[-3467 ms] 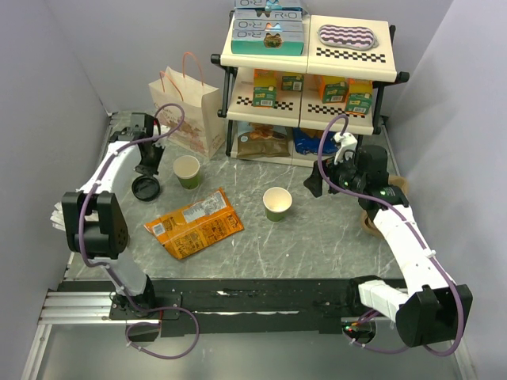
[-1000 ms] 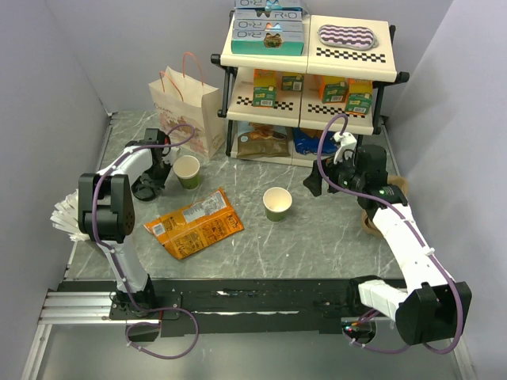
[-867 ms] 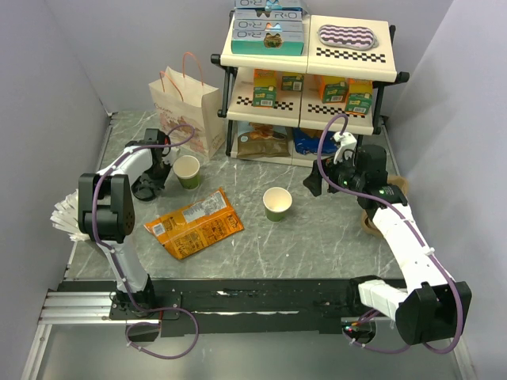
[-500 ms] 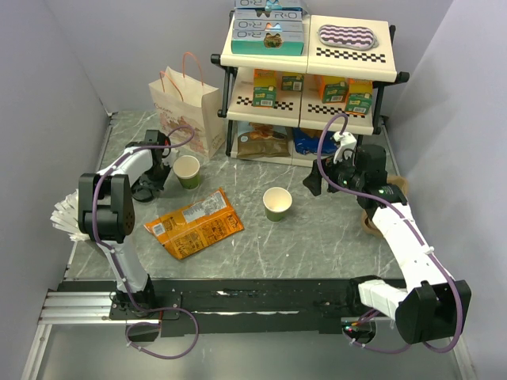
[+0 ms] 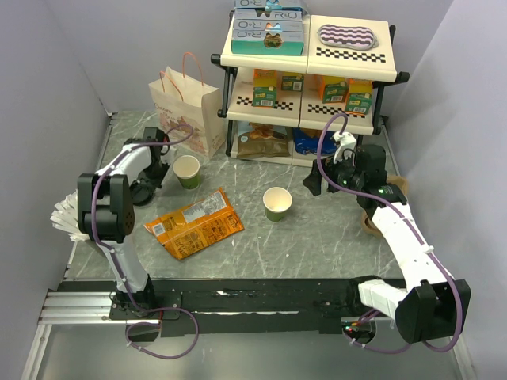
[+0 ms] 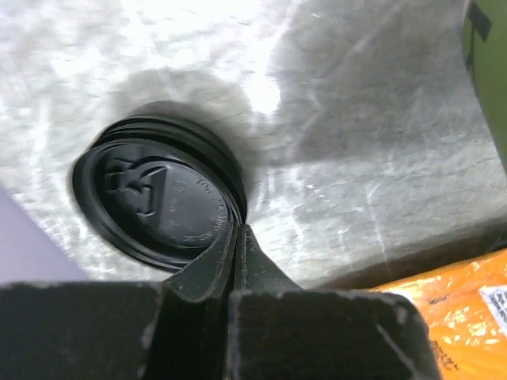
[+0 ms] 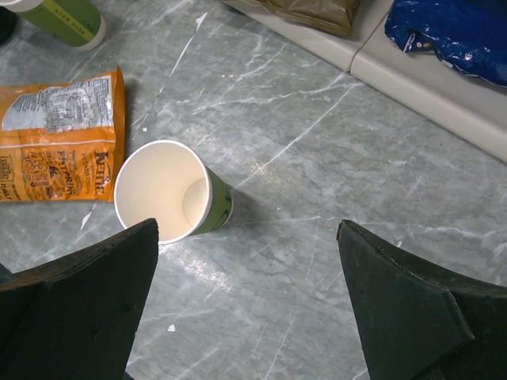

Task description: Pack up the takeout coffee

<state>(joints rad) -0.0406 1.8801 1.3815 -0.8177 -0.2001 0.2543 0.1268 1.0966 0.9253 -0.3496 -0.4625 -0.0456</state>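
Lid [image 6: 154, 198], black plastic, lay on a stack of lids, the left end effector [image 6: 235, 233] pinched on its rim. Thin, light and likely springy, it suited an edge grip. A lidless green cup [image 5: 187, 170] stood near. The right end effector [image 7: 247, 226] gaped, empty.

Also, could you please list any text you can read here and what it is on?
"R·O", only partly legible: pale blue-grey stacked cardboard boxes.
Orange foil snack bag: print too blurred to read.
Black plastic lid: embossed lettering too small to read.
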